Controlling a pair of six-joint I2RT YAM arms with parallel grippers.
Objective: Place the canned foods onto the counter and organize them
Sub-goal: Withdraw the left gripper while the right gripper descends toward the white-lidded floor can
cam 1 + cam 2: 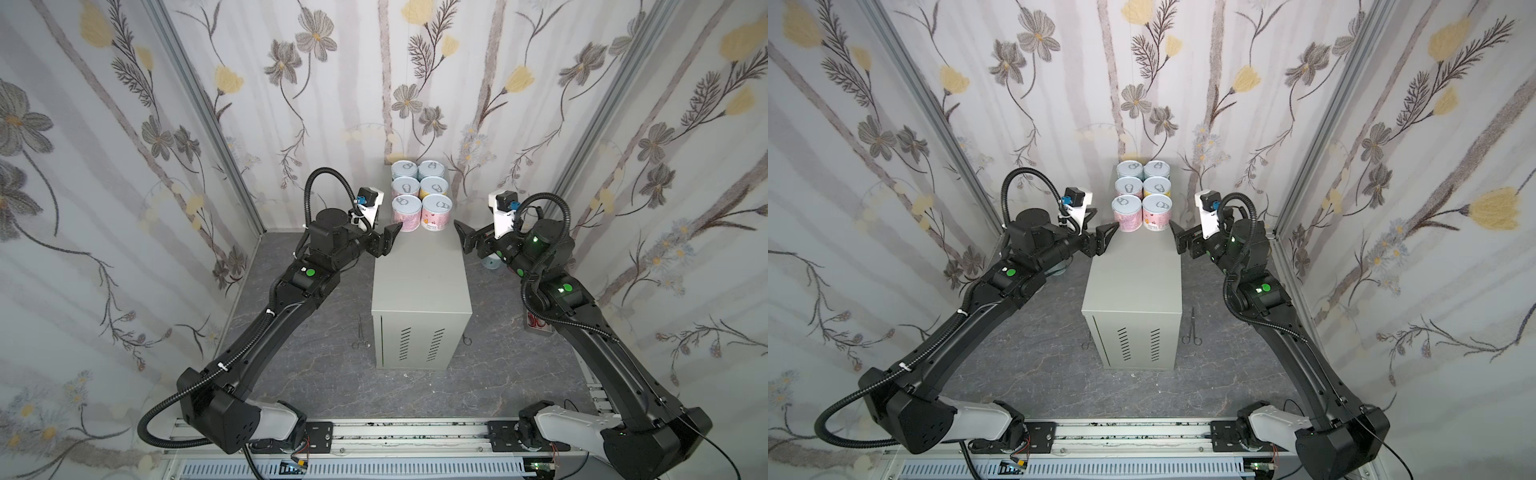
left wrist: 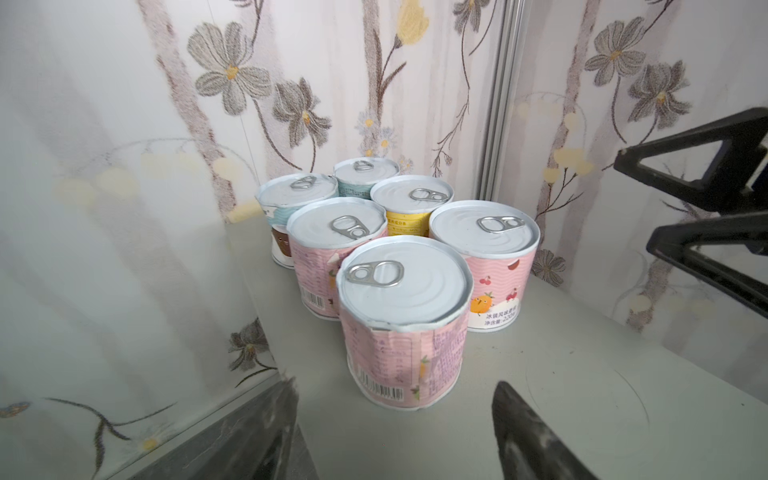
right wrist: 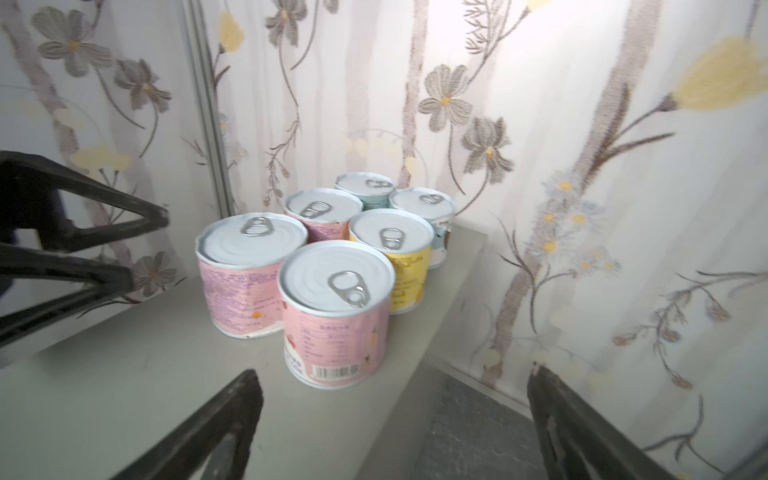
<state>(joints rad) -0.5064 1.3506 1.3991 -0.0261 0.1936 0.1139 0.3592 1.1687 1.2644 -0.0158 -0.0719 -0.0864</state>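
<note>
The left fingers [image 2: 519, 428] stand apart and empty, their tips beside the front left pink can [image 2: 405, 320] but not around it. The right fingers [image 3: 542, 388] are spread wide, grasping nothing, near the front right pink can [image 3: 336, 316] without touching it. We count six short pull-tab cans, all upright, packed together in a block two wide and three deep at the far end of the worktop [image 1: 419, 270], the flat top of a grey metal cabinet. Behind the pink pair sit a pink can [image 1: 405, 185] and a yellow can [image 1: 433, 187]; two blue-green cans [image 1: 404, 169] close the back row. Beneath the right arm a pale blue object [image 1: 492, 262] peeks out, too hidden for us to say what it is.
</note>
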